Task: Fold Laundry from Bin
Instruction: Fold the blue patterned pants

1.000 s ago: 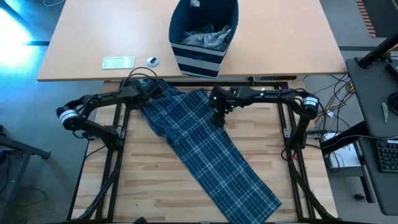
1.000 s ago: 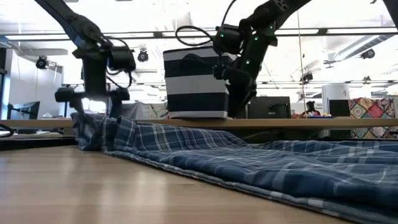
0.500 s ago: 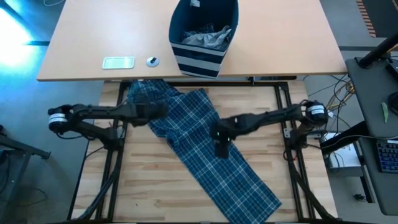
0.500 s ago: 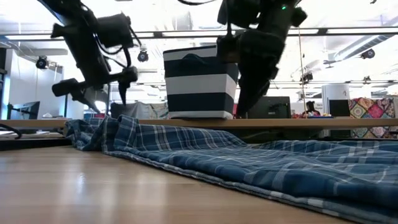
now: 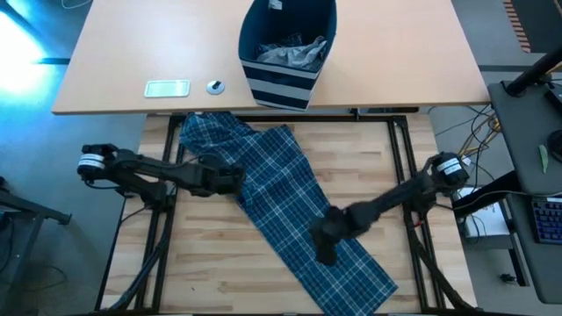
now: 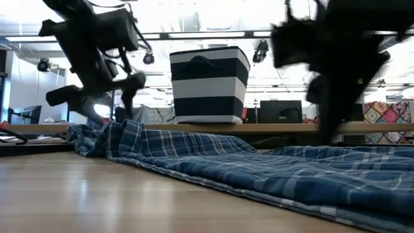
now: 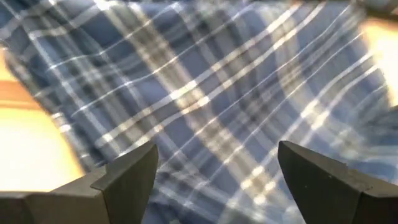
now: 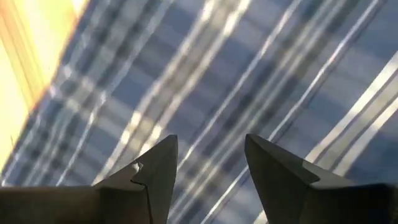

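Observation:
Blue-and-white plaid trousers [image 5: 290, 206] lie flat on the wooden table, slanting from the far left to the near right; their far end [image 6: 97, 136] is bunched. My left gripper [image 5: 243, 180] hovers open over the trousers' left edge, plaid cloth [image 7: 211, 93] showing between its fingers. My right gripper [image 5: 325, 253] stands open above the trousers' near half [image 8: 236, 74], pointing steeply down. The navy striped bin [image 5: 286, 54] stands on the desk beyond the table's far edge, with grey laundry [image 5: 290, 51] inside.
A pale flat slab [image 5: 167, 88] and a small round thing [image 5: 215, 86] lie on the far desk left of the bin. Bare wood [image 5: 202, 263] shows at the table's near left. Dark frame rails [image 5: 399, 167] run along the table's sides.
My left gripper has swung from the trousers' far-left end toward the near edge and the middle, rolling as it went. My right gripper has swept from the far middle toward the near edge along the trousers, sinking a little. The trousers have stayed where they were.

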### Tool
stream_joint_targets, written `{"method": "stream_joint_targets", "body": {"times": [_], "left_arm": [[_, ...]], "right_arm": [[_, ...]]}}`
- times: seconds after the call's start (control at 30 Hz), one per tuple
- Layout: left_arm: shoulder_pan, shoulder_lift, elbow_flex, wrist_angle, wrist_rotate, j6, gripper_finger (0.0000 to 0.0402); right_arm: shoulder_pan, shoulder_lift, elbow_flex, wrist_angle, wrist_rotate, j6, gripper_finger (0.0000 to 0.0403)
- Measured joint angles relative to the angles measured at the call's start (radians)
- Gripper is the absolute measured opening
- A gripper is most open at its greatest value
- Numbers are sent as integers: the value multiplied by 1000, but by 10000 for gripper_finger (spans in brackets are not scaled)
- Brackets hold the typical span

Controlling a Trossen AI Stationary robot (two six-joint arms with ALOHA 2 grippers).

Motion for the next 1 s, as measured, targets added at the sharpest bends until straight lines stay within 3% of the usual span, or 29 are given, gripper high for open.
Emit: {"method": "stream_joint_targets", "body": {"times": [0.27,0.47,0.63,0.8,0.9,1.0], "left_arm": [[76,20,-1,-40,93,92,315],[-8,-23,-1,127,105,105,315],[-152,3,-1,377,92,156,315],[-238,126,1,563,65,167,315],[-229,221,33,509,81,160,315],[-213,300,73,336,167,136,315]], "right_arm": [[145,55,-65,24,-37,292,185],[220,64,-64,12,-75,409,185],[219,32,7,-80,-109,396,185],[202,-6,81,-99,-30,282,185],[176,-3,84,-105,-14,254,185],[152,-5,76,-98,1,251,185]]}}
